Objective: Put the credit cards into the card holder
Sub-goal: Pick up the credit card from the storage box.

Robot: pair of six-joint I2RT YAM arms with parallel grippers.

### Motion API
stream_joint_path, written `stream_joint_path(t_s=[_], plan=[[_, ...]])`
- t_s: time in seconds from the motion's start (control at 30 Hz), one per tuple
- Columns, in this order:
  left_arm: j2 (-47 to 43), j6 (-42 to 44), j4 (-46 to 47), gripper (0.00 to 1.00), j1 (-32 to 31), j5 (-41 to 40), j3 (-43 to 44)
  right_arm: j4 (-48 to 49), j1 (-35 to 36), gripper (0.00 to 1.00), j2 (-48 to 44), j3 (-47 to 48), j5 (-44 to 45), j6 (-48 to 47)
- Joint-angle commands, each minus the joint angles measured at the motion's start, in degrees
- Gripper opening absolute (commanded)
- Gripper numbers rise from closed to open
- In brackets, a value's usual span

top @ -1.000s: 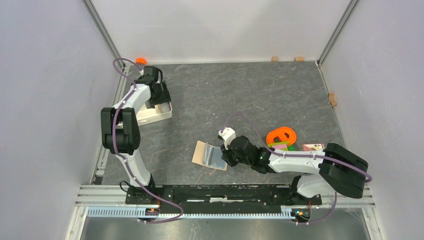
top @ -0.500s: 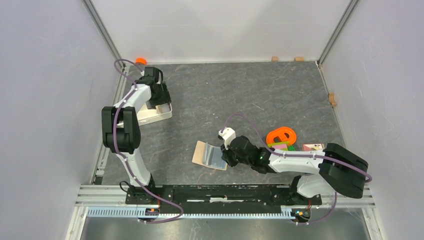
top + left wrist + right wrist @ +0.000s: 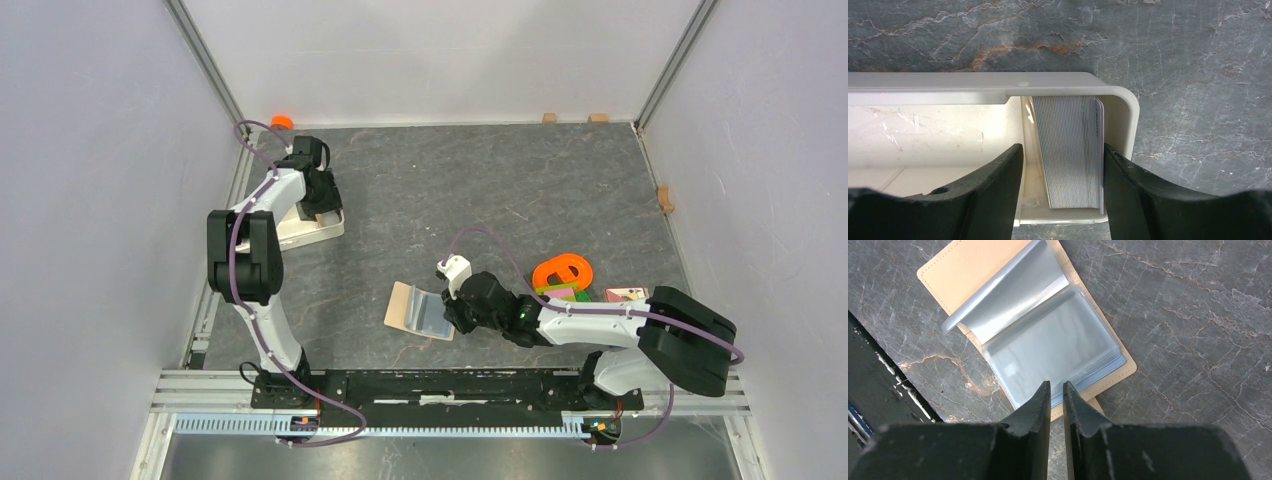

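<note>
Currently your left gripper point(image 3: 1063, 160) spreads its jaws wide around a stack of thin grey cards propped in the white tray point(image 3: 1120, 105). Your right gripper point(image 3: 1056, 390), jaws nearly closed, sits at the edge of the open card holder point(image 3: 1048, 345) on the surface point(image 3: 1198, 315).

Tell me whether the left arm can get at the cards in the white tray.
Probably yes. Its open jaws straddle the cards, which stand on edge at the tray's end with nothing above it. The end wall hugs one side of the stack and may crowd that jaw.
</note>
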Motion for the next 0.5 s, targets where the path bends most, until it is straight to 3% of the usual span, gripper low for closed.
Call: stream_joint_path(t_s=[0.0,0.47], plan=[[-3.5,1.7,-0.1,0.63,0.0,-1.3,1.2,0.6,0.2,0.19,-1.0,0.0,1.0,0.5],[-5.2,1.7,-0.1,0.57,0.1,-1.6,0.8,0.5,0.2,0.19,-0.5,0.4,0.9,0.5]])
